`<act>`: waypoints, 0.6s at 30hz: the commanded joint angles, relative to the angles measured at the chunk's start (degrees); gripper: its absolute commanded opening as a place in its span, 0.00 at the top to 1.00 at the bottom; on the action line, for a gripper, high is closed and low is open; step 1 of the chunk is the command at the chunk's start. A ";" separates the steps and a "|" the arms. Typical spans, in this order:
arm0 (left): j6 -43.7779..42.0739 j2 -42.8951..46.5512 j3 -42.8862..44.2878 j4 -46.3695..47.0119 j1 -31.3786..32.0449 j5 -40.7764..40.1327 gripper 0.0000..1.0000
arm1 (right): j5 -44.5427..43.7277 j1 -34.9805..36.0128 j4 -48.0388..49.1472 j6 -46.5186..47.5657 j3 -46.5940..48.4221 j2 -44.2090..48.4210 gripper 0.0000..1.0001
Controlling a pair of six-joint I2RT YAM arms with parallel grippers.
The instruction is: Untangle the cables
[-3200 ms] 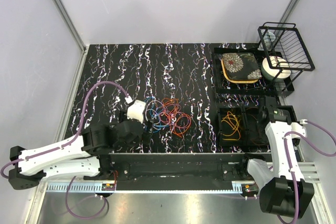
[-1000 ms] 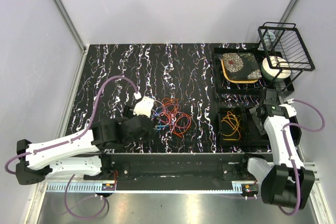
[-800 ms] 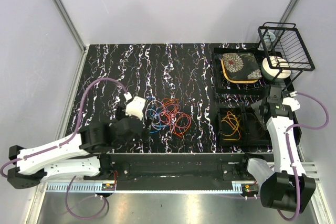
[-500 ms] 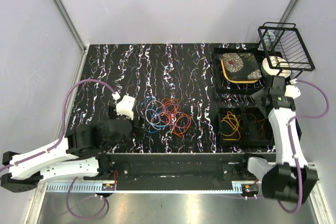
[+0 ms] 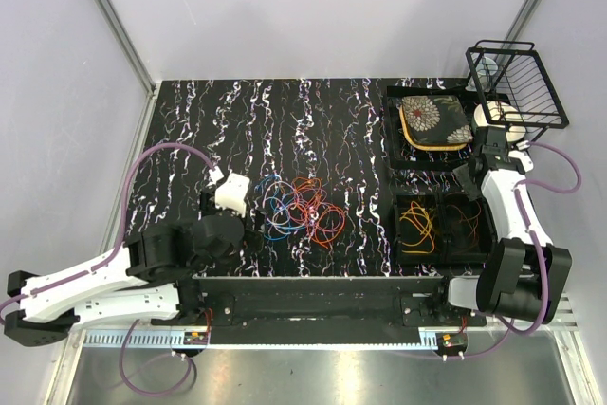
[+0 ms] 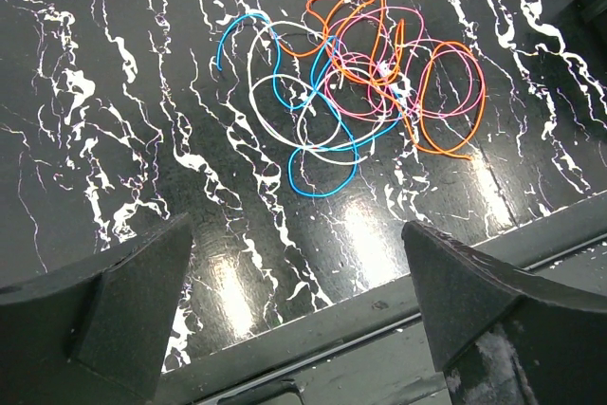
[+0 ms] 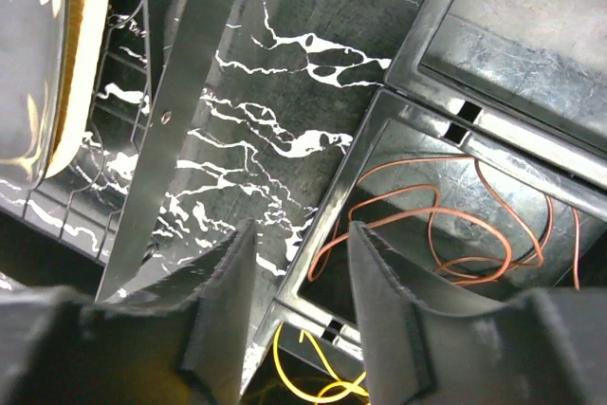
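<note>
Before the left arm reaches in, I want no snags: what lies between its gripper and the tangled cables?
Only bare marbled tabletop; the left wrist view shows nothing else between the open left gripper and the tangled cables.

No readable text, labels, brands or numbers in any view, nothing legible on the worktop, the black trays or the wire basket — only plain, unmarked surfaces.
</note>
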State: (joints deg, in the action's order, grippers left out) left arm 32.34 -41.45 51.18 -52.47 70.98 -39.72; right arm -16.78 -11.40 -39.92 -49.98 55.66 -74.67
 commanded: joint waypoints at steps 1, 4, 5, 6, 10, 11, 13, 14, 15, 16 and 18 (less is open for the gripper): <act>-1.22 -0.73 0.15 2.72 0.21 -2.20 0.03 | 0.51 -0.73 2.48 -1.26 -0.99 -1.00 0.55; -1.22 -1.09 0.15 2.72 0.21 -2.29 0.03 | 0.34 -0.73 2.57 -1.09 -1.87 -0.74 0.57; -1.22 -1.17 0.15 2.81 0.21 -2.29 0.03 | 0.34 -0.73 2.57 -1.18 -2.48 -0.56 0.57; -1.22 -1.26 0.24 2.81 0.21 -2.29 0.03 | 0.43 -0.82 2.66 -1.00 -2.83 -0.39 0.57; -1.22 -1.53 0.24 2.81 0.21 -2.37 0.03 | 1.83 -1.08 2.74 -1.00 -3.98 0.41 0.57; -1.14 -1.61 0.15 2.72 0.21 -2.29 0.03 | 2.01 -1.00 2.66 -1.00 -4.41 0.58 0.57; -1.14 -1.70 0.15 2.72 0.21 -2.46 0.03 | 2.10 -1.08 2.74 -0.91 -4.77 0.93 0.57; -1.14 -1.70 0.24 2.55 0.21 -2.46 0.03 | 2.10 -1.00 2.83 -0.83 -5.38 1.11 0.58; -1.14 -1.62 0.24 2.63 0.21 -2.55 0.03 | 2.18 -1.08 2.83 -0.82 -5.73 1.20 0.60; -1.14 -1.70 0.24 2.55 0.21 -2.46 0.03 | 2.10 -1.08 2.83 -0.65 -6.08 1.37 0.62; -0.96 -1.79 0.15 2.63 0.21 -2.64 0.03 | 1.66 -1.17 3.44 -0.47 -7.23 1.72 0.71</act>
State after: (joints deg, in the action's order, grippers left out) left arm 31.73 -42.96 51.18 -52.21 70.98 -40.36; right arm -15.05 -12.16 -36.91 -50.65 50.41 -74.98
